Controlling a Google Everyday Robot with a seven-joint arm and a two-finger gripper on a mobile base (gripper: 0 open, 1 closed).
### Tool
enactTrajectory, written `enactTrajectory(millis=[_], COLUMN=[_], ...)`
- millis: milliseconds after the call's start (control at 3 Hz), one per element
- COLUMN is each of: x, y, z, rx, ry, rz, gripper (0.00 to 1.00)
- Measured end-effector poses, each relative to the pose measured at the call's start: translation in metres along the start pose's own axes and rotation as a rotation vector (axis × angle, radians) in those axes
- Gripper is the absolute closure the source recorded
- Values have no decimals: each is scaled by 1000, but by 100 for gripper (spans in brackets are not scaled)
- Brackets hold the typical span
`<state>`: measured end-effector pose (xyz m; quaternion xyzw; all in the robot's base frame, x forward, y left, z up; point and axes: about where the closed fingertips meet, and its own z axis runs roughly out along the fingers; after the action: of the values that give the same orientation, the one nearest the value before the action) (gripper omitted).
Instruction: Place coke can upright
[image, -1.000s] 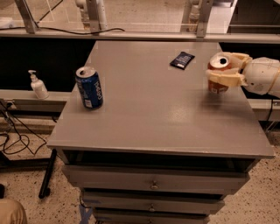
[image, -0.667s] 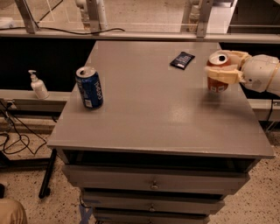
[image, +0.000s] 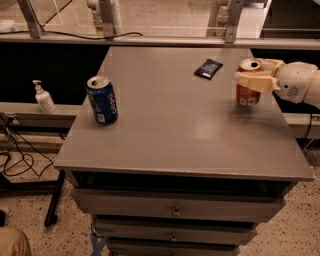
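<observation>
While my gripper (image: 256, 74) clamps the coke can (image: 247, 96) upright at the far right of the table (image: 175, 135), I judge only letting go remains

The arm (image: 302, 82) comes in from the right edge, white and rounded at the wrist, held roughly level above the far right part of the counter (image: 175, 130). Its hand (image: 250, 71) points left, with cream fingers (image: 252, 81) clasped round the upper part of the upright can (image: 247, 97), one on the near side and one on the far side.
</observation>
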<state>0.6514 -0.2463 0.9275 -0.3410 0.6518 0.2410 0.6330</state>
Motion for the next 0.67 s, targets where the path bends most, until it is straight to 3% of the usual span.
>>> enactTrajectory(millis=[333, 667], x=[4, 4], y=[-5, -6], z=[1, 1], rx=[-21, -47], ry=[-16, -29], rz=[73, 101], gripper=[100, 82])
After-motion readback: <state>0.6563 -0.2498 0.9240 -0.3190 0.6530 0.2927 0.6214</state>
